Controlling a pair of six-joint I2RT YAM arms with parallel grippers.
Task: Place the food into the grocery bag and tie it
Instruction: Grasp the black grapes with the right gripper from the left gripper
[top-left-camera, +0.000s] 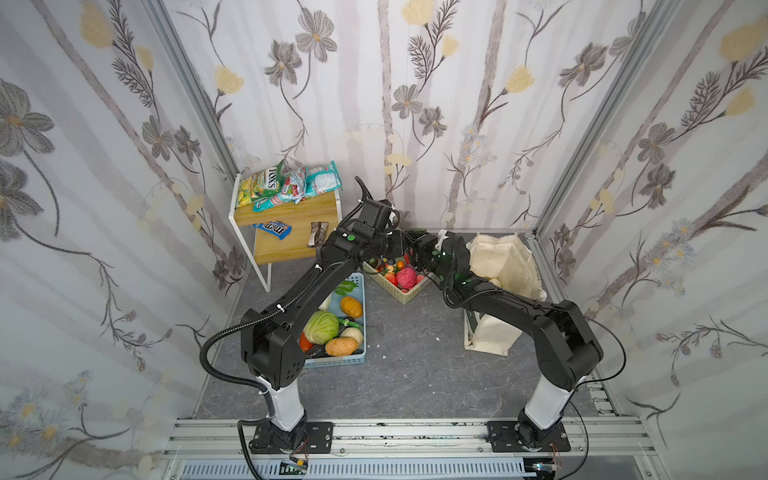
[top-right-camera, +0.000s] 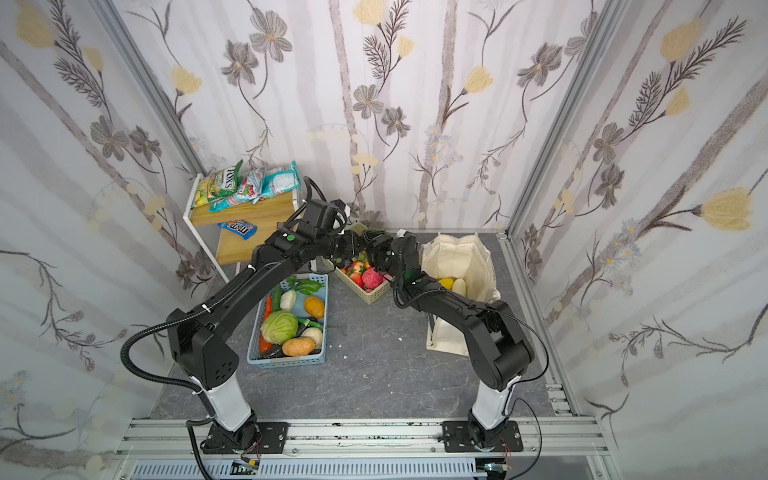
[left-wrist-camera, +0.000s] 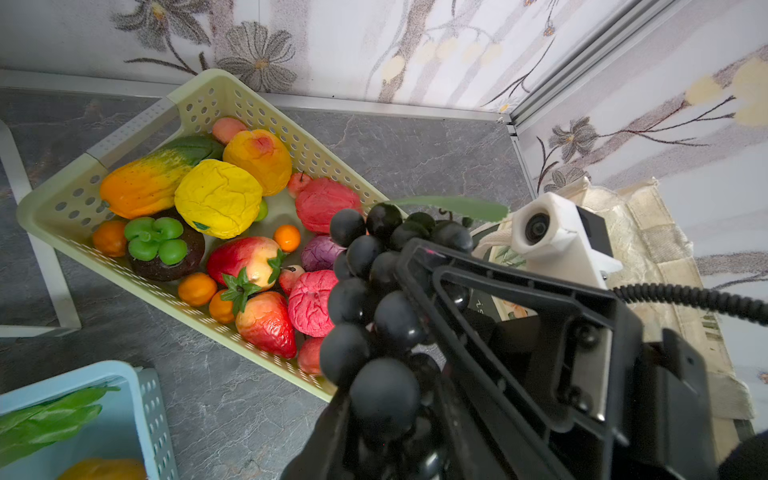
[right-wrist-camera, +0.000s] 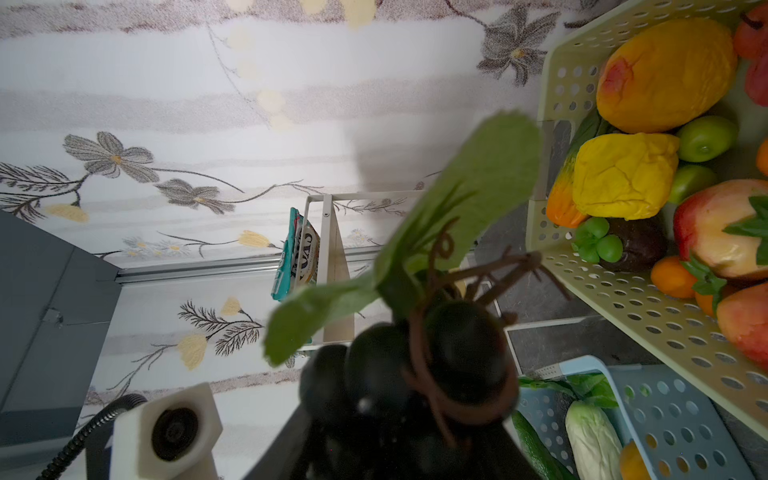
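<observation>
The dark grape bunch (left-wrist-camera: 374, 316) (right-wrist-camera: 415, 374), with a green leaf, hangs between both grippers above the beige lattice basket (top-left-camera: 405, 297). My left gripper (left-wrist-camera: 382, 415) (top-left-camera: 400, 245) has grapes filling its jaws. My right gripper (right-wrist-camera: 399, 436) (top-left-camera: 417, 249) faces it tip to tip and is shut on the same bunch. The cream grocery bag (top-left-camera: 507, 257) (top-right-camera: 457, 253) stands open at the right, with a yellow mango (top-right-camera: 445, 283) inside. The pink knobbly ball (top-left-camera: 406, 277) lies in the beige basket. The FOX'S packet (top-left-camera: 259, 187) and brown bar wrapper (top-left-camera: 318, 233) rest on the shelf.
A two-step wooden shelf (top-left-camera: 291, 249) with white legs stands at the back left. A light blue basket (top-left-camera: 357, 357) of toy vegetables sits under the left arm. Patterned walls close in the back and both sides.
</observation>
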